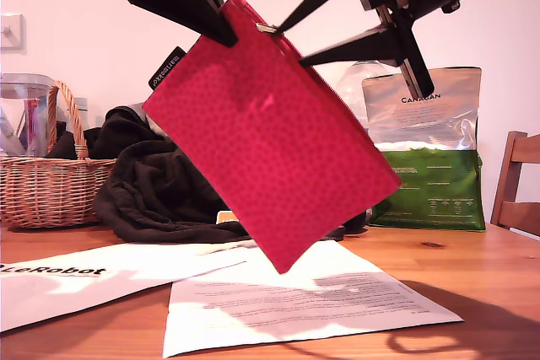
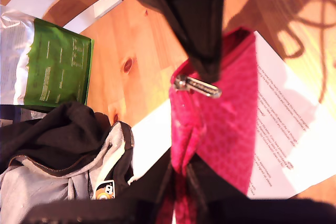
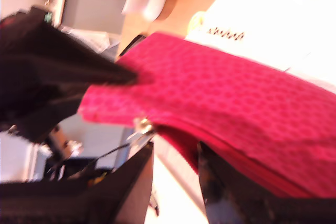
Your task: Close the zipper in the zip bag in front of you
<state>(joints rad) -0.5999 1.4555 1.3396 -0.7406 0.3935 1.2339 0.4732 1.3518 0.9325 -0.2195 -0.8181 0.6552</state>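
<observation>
Both end effectors are matte black plastic. My first end effector (image 1: 226,29) has broad, wedge-shaped fingers tapering to blunt tips. My second end effector (image 1: 291,40) has long, thin, pointed fingers beneath a blocky black body with stepped ridges.

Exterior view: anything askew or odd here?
The zip bag hangs tilted in mid-air, one corner pointing down above the papers, held near its top edge by one gripper's jaws. The zipper pull sits near one end. Nothing looks spilled or damaged.
</observation>
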